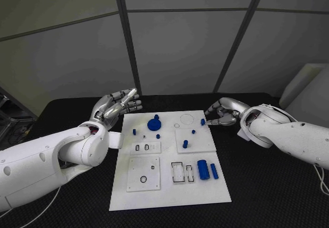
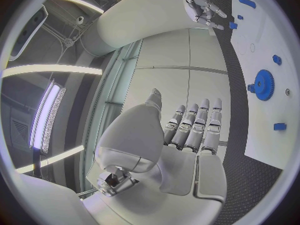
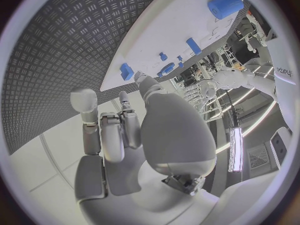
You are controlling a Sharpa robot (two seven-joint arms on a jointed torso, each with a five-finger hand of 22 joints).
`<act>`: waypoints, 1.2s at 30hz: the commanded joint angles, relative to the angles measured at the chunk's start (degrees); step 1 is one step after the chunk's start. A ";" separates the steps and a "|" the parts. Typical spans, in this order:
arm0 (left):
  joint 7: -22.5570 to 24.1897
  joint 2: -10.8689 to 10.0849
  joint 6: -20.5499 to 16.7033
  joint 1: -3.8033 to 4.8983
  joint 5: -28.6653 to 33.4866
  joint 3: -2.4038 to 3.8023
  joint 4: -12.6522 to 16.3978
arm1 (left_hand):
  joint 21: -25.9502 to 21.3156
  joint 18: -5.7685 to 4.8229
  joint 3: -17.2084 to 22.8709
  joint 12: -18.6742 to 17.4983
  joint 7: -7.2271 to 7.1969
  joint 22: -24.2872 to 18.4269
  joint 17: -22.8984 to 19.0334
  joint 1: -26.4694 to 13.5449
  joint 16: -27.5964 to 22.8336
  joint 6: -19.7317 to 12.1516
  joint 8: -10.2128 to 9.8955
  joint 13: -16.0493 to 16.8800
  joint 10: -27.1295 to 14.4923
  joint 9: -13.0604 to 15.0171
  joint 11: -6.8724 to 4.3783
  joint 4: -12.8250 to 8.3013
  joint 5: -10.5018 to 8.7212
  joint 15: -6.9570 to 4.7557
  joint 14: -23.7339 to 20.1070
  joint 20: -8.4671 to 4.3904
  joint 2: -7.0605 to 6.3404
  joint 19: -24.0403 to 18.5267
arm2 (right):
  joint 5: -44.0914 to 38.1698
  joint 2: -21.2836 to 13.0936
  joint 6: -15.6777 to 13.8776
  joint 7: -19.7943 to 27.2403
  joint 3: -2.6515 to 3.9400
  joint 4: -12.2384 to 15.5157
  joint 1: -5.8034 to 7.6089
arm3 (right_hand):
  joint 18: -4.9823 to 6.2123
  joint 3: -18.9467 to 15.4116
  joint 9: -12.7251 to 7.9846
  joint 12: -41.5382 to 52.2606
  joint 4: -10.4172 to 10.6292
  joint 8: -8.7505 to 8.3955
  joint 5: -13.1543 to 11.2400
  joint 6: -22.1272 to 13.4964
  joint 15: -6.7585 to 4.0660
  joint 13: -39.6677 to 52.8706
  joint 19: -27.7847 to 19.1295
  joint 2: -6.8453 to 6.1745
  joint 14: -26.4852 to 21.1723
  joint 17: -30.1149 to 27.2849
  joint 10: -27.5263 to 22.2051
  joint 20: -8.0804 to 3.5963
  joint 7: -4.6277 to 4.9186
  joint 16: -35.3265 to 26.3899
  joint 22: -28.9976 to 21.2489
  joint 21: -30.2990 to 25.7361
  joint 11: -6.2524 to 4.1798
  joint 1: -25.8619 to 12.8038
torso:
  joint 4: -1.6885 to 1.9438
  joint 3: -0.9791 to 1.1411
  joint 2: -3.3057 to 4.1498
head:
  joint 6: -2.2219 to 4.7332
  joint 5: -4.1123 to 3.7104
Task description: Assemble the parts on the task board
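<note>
A: Nearest on the task board, what's there?

B: A blue cylinder and a slimmer blue bar, lying beside an open rectangular slot. Slot looks empty. Likely light, rigid, smooth plastic; grasp the cylinder across its middle.

A: Farther back?

B: The blue gear sits near the board's far edge; small blue pegs stand around it. Take the gear by its raised hub, I'd judge.

A: Hands?

B: Left hand is raised off the counter at the far-left corner, fingers spread, holding nothing. Right hand hovers at the far-right corner, fingers loosely curled, nothing in them.
</note>
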 commanded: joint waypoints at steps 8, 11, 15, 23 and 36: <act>0.60 0.01 1.04 0.06 -0.49 0.04 -0.12 | -0.23 -0.30 -0.07 0.27 6.79 -0.07 0.05 0.60 0.32 0.23 0.23 0.06 0.44 0.06 -0.06 -0.32 0.22 0.07 0.36 -0.20 -0.19 -0.23 | 1.15 2.41 0.45 -0.39 0.03 -2.64 -0.66 | -0.46 -0.83 0.09 0.03 0.24 -0.08 -0.32 -0.05 -0.04 5.41 0.12 0.65 5.30 12.31 -0.13 -0.05 0.18 -0.12 0.12 -0.13 0.40 0.46 | 0.22 -0.11 0.06 | -0.57 0.27; 0.58 -0.05 1.01 0.06 -0.49 0.04 -0.15 | -0.23 -0.30 -0.07 0.27 6.79 -0.07 0.05 0.60 0.32 0.23 0.23 0.06 0.44 0.06 -0.06 -0.32 0.22 0.07 0.36 -0.20 -0.19 -0.23 | 1.10 2.72 1.07 -0.51 0.03 -3.08 -0.92 | -0.45 -0.89 0.14 -0.01 0.17 0.04 -0.32 0.19 -0.01 5.36 0.13 0.79 5.29 12.26 -0.16 -0.01 0.20 -0.14 0.09 -0.15 0.43 0.64 | 0.24 -0.09 0.11 | -0.43 0.18; 0.58 -0.13 0.96 0.06 -0.49 0.04 -0.25 | -0.23 -0.29 -0.05 0.24 6.79 -0.08 0.05 0.61 0.33 0.10 0.22 0.04 0.32 0.05 -0.06 -0.35 0.22 0.07 0.38 -0.20 -0.20 -0.22 | 1.06 2.94 1.24 -0.50 0.03 -3.40 -1.16 | -0.44 -0.93 0.19 0.03 0.06 0.15 -0.29 0.44 0.02 5.42 0.16 0.96 5.31 12.36 -0.12 0.03 0.23 -0.10 0.10 -0.14 0.45 0.88 | 0.17 -0.02 0.09 | -0.86 0.52; 0.59 -0.01 1.02 0.06 -0.49 0.04 -0.40 | -0.23 -0.29 -0.05 0.24 6.79 -0.08 0.05 0.61 0.33 0.10 0.22 0.04 0.32 0.05 -0.06 -0.35 0.22 0.07 0.38 -0.20 -0.20 -0.22 | 1.04 3.43 1.25 -0.51 0.03 -3.98 -1.28 | -0.48 -0.71 0.33 0.26 0.14 0.57 -0.30 1.46 0.12 5.72 0.37 2.40 5.36 12.56 0.11 0.14 0.43 -0.01 0.35 0.01 0.59 1.24 | 0.24 -0.06 0.04 | -0.95 0.31; 0.50 0.21 1.15 0.05 -0.49 0.04 -0.71 | -0.22 -0.28 0.00 0.19 6.81 -0.09 0.05 0.61 0.35 -0.20 0.17 0.00 0.06 0.01 -0.06 -0.40 0.22 0.07 0.39 -0.19 -0.20 -0.21 | 1.04 4.16 1.08 -0.94 0.04 -4.66 -1.30 | -0.53 0.03 0.37 0.63 0.02 1.01 -2.23 2.86 0.35 6.19 0.62 4.15 5.44 12.87 0.45 0.33 0.76 0.14 0.67 0.24 0.86 1.82 | 0.20 -0.04 0.03 | -1.06 0.40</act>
